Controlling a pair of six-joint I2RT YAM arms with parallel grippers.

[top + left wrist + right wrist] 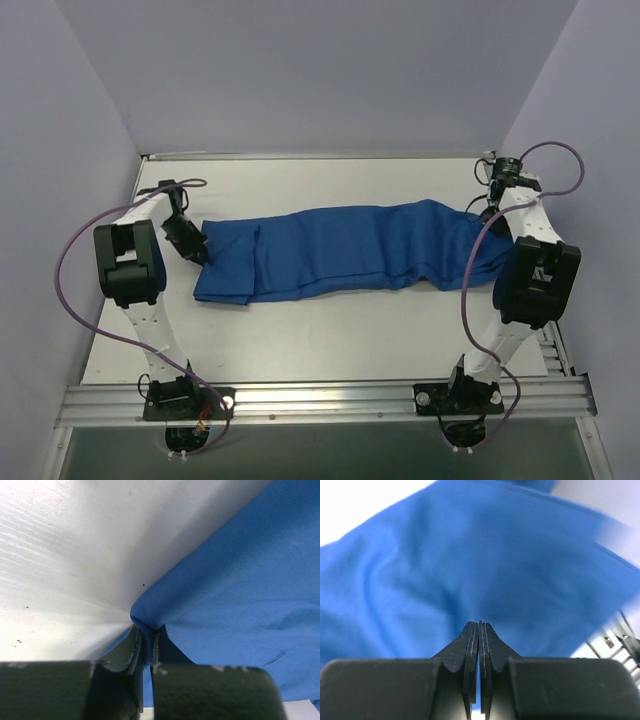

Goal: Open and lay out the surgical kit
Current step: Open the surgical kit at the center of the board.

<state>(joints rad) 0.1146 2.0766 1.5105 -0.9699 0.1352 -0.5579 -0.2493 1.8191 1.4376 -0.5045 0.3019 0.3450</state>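
Robot lab cell, plain lilac walls point(300, 70), white table point(300, 335), alu rail point(320, 400)

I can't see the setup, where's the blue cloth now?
In the top view, the blue cloth lies stretched between the left end effector and the right end effector, only the left one pinching an end.

royal-blue cloth wrap point(345, 248), long rumpled band, stretched across table

Cloth wrap point(350, 250) is lying lengthwise across the counter point(300, 340), left to right. Left fingers point(129, 652) are meeting the wrap's left end; right fingers point(470, 642) are above its right end.
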